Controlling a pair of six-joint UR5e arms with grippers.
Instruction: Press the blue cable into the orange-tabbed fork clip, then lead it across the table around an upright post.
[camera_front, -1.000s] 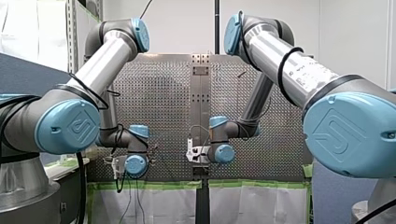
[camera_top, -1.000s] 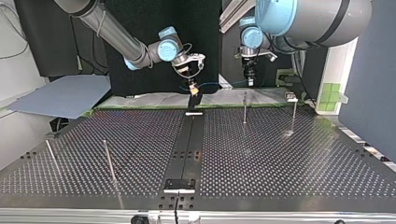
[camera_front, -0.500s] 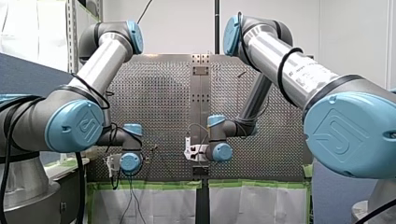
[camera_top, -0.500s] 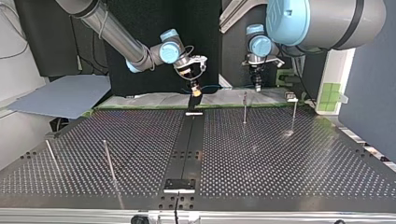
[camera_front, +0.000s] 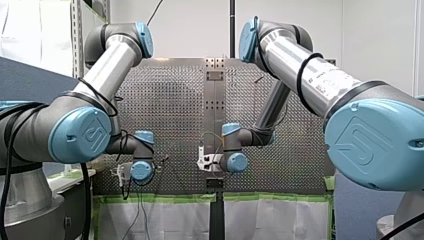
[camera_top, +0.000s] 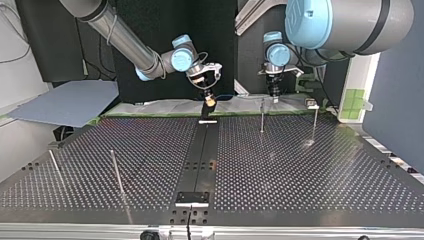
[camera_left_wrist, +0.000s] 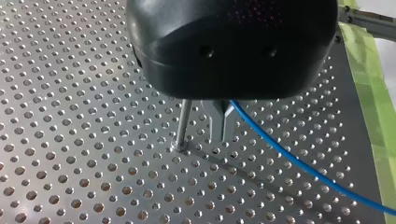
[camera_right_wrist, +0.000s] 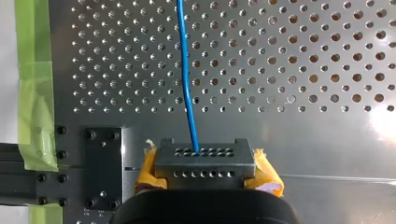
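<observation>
Left wrist view: blue cable (camera_left_wrist: 299, 161) cropped.

The blue cable (camera_left_wrist: 299, 161) leaves my left gripper (camera_left_wrist: 222, 126) and runs off the picture's edge. That gripper's housing hides the top of the post (camera_left_wrist: 183, 126) just beside it. Ahead of my right gripper (camera_right_wrist: 205, 156) the cable is cut off too, and its near end vanishes into the dark block with holes at the gripper. The fork clip (camera_top: 206, 111) below it is large and easy to make out.
</observation>
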